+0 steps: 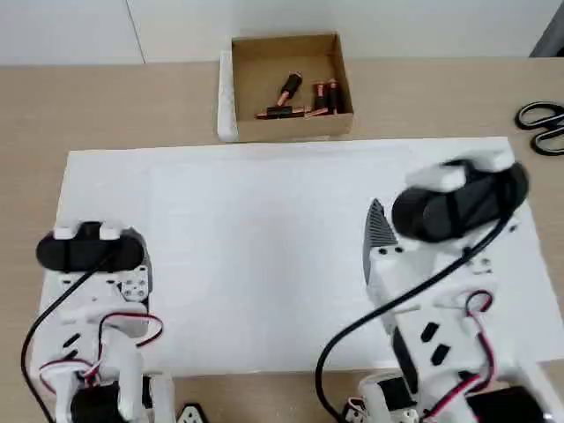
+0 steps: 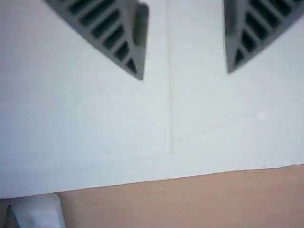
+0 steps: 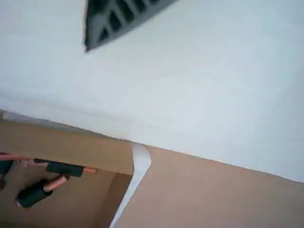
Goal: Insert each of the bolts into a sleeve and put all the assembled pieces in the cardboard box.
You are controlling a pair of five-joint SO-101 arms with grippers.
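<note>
The left fingers [image 2: 114,38] stand apart over the white sheet [image 2: 142,123]; for the right arm [image 1: 458,207] I cannot tell. The cardboard box [image 1: 284,42] lies far beyond them.

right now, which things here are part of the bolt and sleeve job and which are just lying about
Part of the job:
cardboard box
assembled pieces, lying inside the box

Just lying about:
scissors, off the corner of the white sheet
</note>
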